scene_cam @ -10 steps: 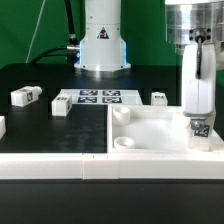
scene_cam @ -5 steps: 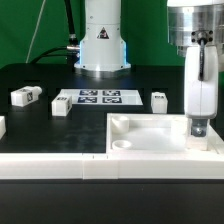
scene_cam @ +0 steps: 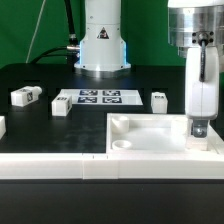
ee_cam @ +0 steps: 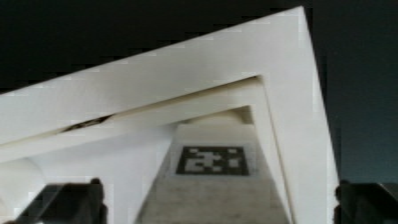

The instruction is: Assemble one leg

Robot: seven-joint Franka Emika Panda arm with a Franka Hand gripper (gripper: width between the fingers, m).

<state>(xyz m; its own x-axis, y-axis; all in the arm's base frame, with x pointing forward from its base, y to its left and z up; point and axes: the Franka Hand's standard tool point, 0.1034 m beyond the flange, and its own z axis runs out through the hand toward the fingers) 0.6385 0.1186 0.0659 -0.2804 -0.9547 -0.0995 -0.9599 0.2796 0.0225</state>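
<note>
One leg (scene_cam: 198,127) is released, upright at the exterior view's right, its lower end down in the near right corner of the large white panel (scene_cam: 150,135). The fingers (scene_cam: 198,122) are fully open around that leg; the wrist view shows the leg (ee_cam: 214,175) running down between the two dark finger tips with its square tag facing the camera, and the panel's raised rim (ee_cam: 178,80) angling round it. I judge the step to be seating the leg in the panel's corner hole: the leg looks at or very near the hole, though whether it has actually entered cannot be told from either view. The next move likely calls for keeping the leg upright and square over the hole while pressing or turning it home. Three more small white blocks lie on the black worktop (scene_cam: 40,75), well apart from the panel: one at the exterior view's left (scene_cam: 26,96), one just beside the marker board (scene_cam: 61,107), one right of it (scene_cam: 159,98). The marker board (scene_cam: 98,97) lies flat before the arm's base (scene_cam: 101,45). A green backdrop (scene_cam: 148,25) closes the room behind.
</note>
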